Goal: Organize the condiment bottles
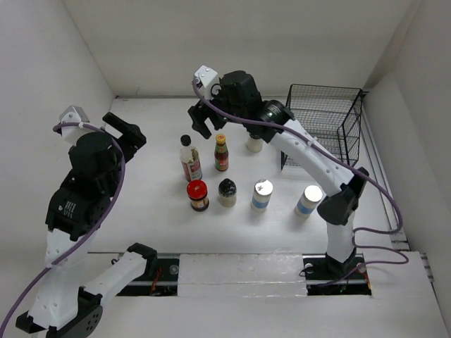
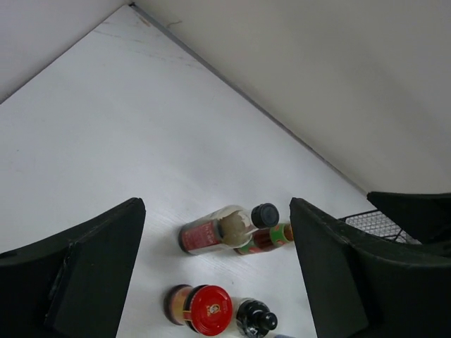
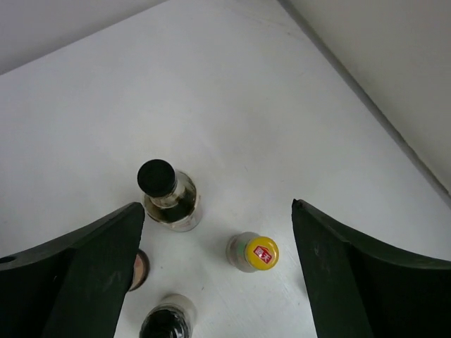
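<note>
- the condiment bottles [image 1: 227,184] stand upright in two rows, probably sorted by height: behind, the black-capped sauce bottle [image 1: 189,160], the yellow-capped sauce bottle [image 1: 221,153], the cream bottle [image 1: 254,145]
- in front, the red-lidded jar [image 1: 198,196], the black-capped jar [image 1: 227,193], the first shaker [image 1: 262,194], the second shaker [image 1: 308,201]
- my right gripper [image 1: 203,118] hovers above the sauce bottles, jaws spread, holding nothing
- my left gripper [image 1: 129,134] waits aside, spread and empty too
- the wire basket [image 1: 325,87] stands at the back right

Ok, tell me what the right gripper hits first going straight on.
Likely the yellow-capped sauce bottle, standing in line with the open right gripper; the black-capped sauce bottle stands off to one side. Depth is unclear, so it might slip between them onto the table.
</note>
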